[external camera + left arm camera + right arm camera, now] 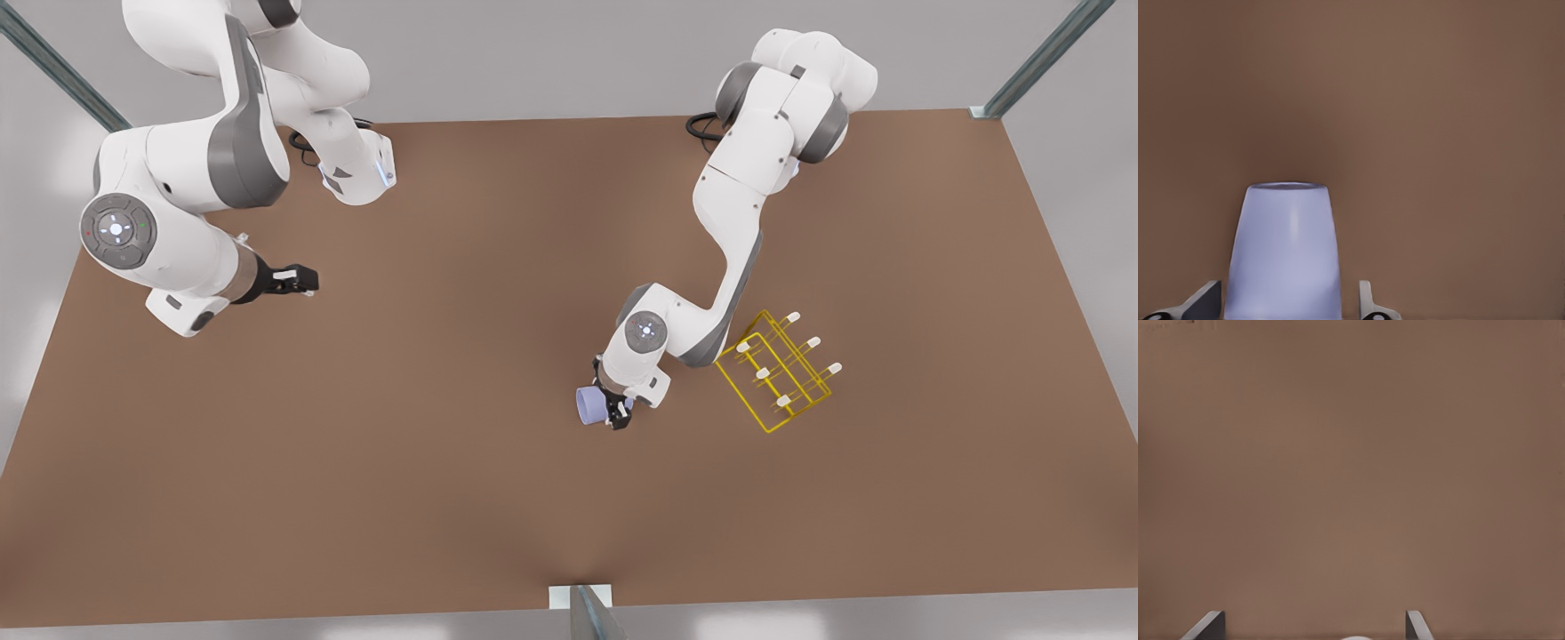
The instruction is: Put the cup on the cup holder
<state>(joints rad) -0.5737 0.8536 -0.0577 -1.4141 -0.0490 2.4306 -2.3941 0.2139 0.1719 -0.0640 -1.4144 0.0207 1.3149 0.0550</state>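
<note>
One cup [589, 406] is in the scene, lavender-blue. One yellow wire cup holder [775, 372] stands on the single brown tabletop [444, 444], and it carries six white-tipped pegs. Two white robot arms are present, each ending in one claw: the left claw [615, 416] and the right claw [302, 281].

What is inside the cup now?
The cup lies sideways in the left tool. Its opening shows lavender inner wall and no contents; the bottom inside is hidden.

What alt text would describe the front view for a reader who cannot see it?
The left gripper holds the lavender cup over a brown table, beside a yellow cup holder. The right gripper waits, open, at the view's left.
</note>
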